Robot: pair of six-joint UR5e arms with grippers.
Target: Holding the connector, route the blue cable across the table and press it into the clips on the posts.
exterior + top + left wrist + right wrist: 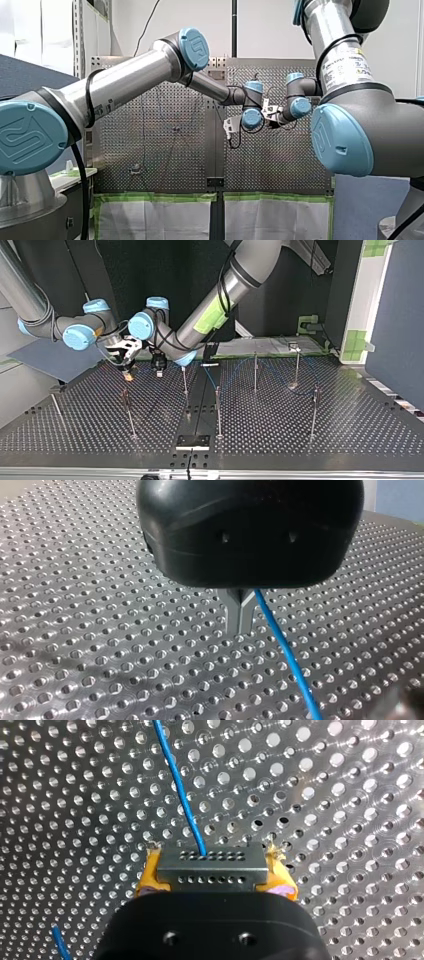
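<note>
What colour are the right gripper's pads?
Yellow-orange pads, clamping the grey connector from both sides; the right wrist view shows them best.

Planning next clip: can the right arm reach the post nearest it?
Probably yes: my right end effector, holding the connector, hangs just past that post, only bare table between. My left end effector sits aside, clear of that path.

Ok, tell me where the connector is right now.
In the right wrist view the connector sits clamped between my right gripper's yellow pads, above the perforated table, with the blue cable running out of its face.
</note>
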